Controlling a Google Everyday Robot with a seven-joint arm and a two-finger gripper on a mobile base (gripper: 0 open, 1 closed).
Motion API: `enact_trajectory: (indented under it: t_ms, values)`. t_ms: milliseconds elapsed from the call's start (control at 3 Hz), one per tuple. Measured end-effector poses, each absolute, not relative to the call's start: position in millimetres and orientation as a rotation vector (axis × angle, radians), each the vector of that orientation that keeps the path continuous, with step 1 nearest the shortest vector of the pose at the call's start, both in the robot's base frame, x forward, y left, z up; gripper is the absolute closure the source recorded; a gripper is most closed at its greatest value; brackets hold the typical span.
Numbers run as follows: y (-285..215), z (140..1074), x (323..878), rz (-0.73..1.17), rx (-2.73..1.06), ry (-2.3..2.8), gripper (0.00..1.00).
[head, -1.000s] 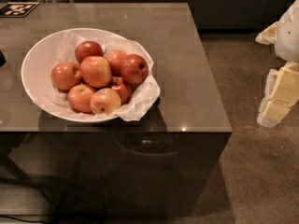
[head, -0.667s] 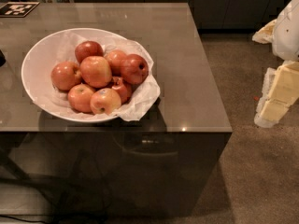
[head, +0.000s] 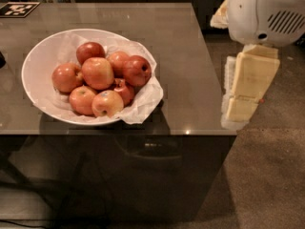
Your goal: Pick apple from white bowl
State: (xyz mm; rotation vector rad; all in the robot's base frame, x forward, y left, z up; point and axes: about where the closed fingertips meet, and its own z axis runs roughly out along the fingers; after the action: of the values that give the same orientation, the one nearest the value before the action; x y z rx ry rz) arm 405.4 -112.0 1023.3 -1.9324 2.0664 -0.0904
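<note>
The white bowl with its crinkled paper lining sits on the left half of the grey table. It holds several apples. The apple, the largest and palest, orange-red, lies on top in the middle of the pile. A darker red apple lies to its right and a yellow-cheeked one in front. My gripper, cream-coloured under a white arm housing, hangs off the table's right edge, well to the right of the bowl and touching nothing.
The table's right edge lies between the gripper and the bowl. A black-and-white marker tag lies at the back left corner. Carpeted floor lies to the right of the table.
The arm and gripper have come in from the right edge of view towards the table's right side. The bowl and apples have not moved.
</note>
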Motion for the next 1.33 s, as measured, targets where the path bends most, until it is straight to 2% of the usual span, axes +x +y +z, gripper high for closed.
enact_trajectory:
  t_ms: [667,1333]
  values:
    - [-103,1034,413,-0.068,-1.879,2.020,0.00]
    - [-35,1060,449,0.080,-1.823,1.957,0.00]
